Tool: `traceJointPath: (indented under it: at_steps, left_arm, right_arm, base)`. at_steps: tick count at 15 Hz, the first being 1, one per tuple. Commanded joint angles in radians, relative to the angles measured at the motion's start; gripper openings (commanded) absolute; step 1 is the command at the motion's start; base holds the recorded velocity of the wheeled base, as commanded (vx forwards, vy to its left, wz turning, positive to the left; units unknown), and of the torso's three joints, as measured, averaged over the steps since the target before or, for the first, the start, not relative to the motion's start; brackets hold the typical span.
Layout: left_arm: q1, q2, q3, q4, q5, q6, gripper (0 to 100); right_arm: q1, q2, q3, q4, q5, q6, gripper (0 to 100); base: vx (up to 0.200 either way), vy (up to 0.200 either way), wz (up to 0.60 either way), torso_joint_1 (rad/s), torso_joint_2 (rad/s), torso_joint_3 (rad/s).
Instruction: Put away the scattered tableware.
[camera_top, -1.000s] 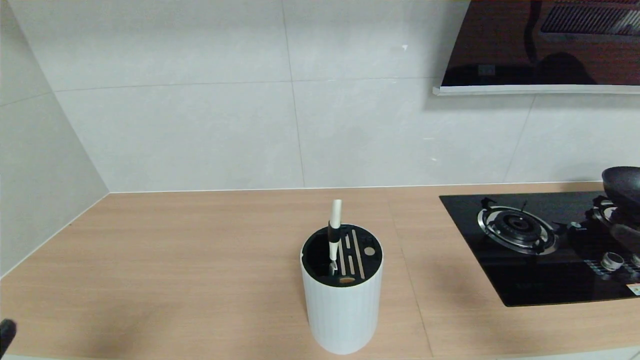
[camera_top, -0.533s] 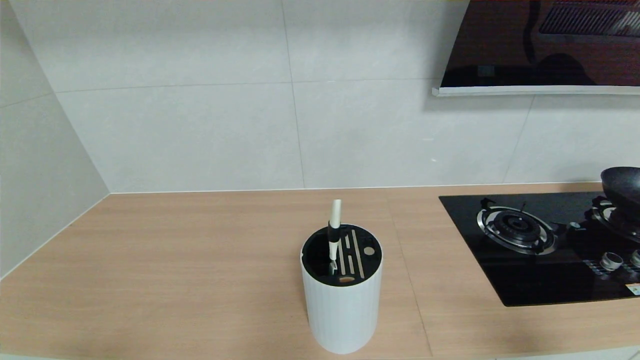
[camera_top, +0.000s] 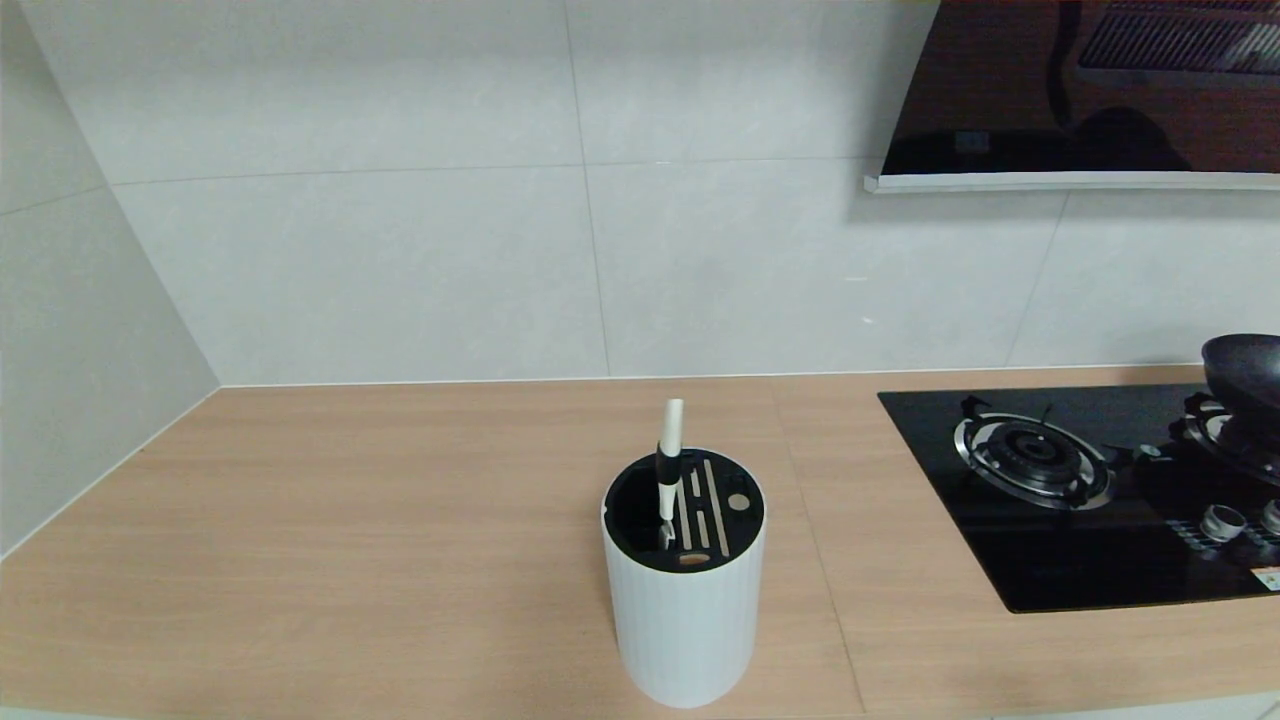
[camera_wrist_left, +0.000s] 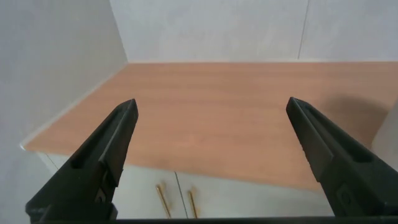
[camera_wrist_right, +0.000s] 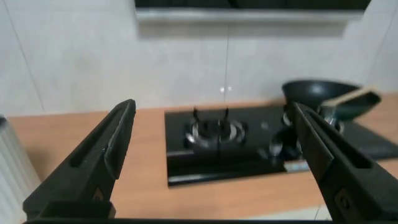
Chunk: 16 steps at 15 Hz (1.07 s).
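Observation:
A white ribbed cylindrical holder (camera_top: 685, 610) with a black slotted top stands near the front of the wooden countertop (camera_top: 400, 520). One utensil with a cream and black handle (camera_top: 668, 455) stands upright in its open compartment. My left gripper (camera_wrist_left: 211, 118) is open in front of the counter's front edge with nothing between its fingers. My right gripper (camera_wrist_right: 214, 124) is open too, held off the counter facing the stove, with an edge of the white holder (camera_wrist_right: 12, 171) at the side.
A black gas hob (camera_top: 1080, 490) with burners lies at the right, and a dark wok (camera_top: 1245, 375) sits on its far burner. A range hood (camera_top: 1090, 95) hangs above. Tiled walls close the back and left. Cabinet doors with handles (camera_wrist_left: 163, 200) show below the counter.
A dark tip at the head view's lower left edge a second ago has left the picture. The holder and utensil have stayed put.

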Motion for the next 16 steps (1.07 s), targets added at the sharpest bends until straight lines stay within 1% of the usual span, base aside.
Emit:
traceJointPath:
  at_steps: [1,2,3,4,5,6,8,9,10,11,16]
  left_arm:
    - [0.000,0.000,0.017,0.005,-0.067,-0.073,100]
    - [0.000,0.000,0.017,0.007,-0.096,-0.088,100]
    - [-0.001,0.000,0.017,0.008,-0.111,-0.076,100]
    - [-0.001,0.000,0.017,0.011,-0.134,-0.048,100]
    - [0.000,0.000,0.017,0.045,-0.171,0.002,100]
    - [0.000,0.000,0.017,0.045,-0.180,0.025,100]
    - [-0.001,0.000,0.015,0.047,-0.197,0.041,100]
    - [-0.001,0.000,0.017,0.045,-0.197,0.016,100]
    - [-0.001,0.000,0.015,0.043,-0.197,-0.022,100]
    - [0.000,0.000,0.015,0.043,-0.195,-0.030,100]
    - [0.000,0.000,0.015,0.043,-0.195,-0.027,100]
  right_arm:
    - [-0.002,-0.009,0.048,0.087,0.074,0.086,100]
    - [-0.002,-0.009,0.050,0.087,0.091,0.072,100]
    - [-0.002,-0.009,0.048,0.087,0.100,0.063,100]
    - [-0.002,-0.009,0.050,0.088,0.108,0.056,100]
    - [-0.002,-0.009,0.050,0.088,0.112,0.049,100]
    - [-0.002,-0.009,0.050,0.088,0.114,0.049,100]
    - [-0.002,-0.009,0.050,0.088,0.114,0.049,100]
    - [-0.002,-0.009,0.050,0.088,0.114,0.049,100]
    - [-0.002,-0.007,0.050,0.088,0.116,0.049,100]
    - [-0.002,-0.009,0.050,0.088,0.117,0.048,100]
    - [-0.002,-0.007,0.050,0.088,0.119,0.051,100]
  base:
    - [0.000,0.000,0.00,0.000,0.00,0.000]
    - [0.000,0.000,0.00,0.000,0.00,0.000]
    - [0.000,0.000,0.00,0.000,0.00,0.000]
    - [0.000,0.000,0.00,0.000,0.00,0.000]
    - [0.000,0.000,0.00,0.000,0.00,0.000]
    - [0.000,0.000,0.00,0.000,0.00,0.000]
    - [0.000,0.000,0.00,0.000,0.00,0.000]
    - [0.000,0.000,0.00,0.000,0.00,0.000]
    - [0.000,0.000,0.00,0.000,0.00,0.000]
    - [0.000,0.000,0.00,0.000,0.00,0.000]
    - [0.000,0.000,0.00,0.000,0.00,0.000]
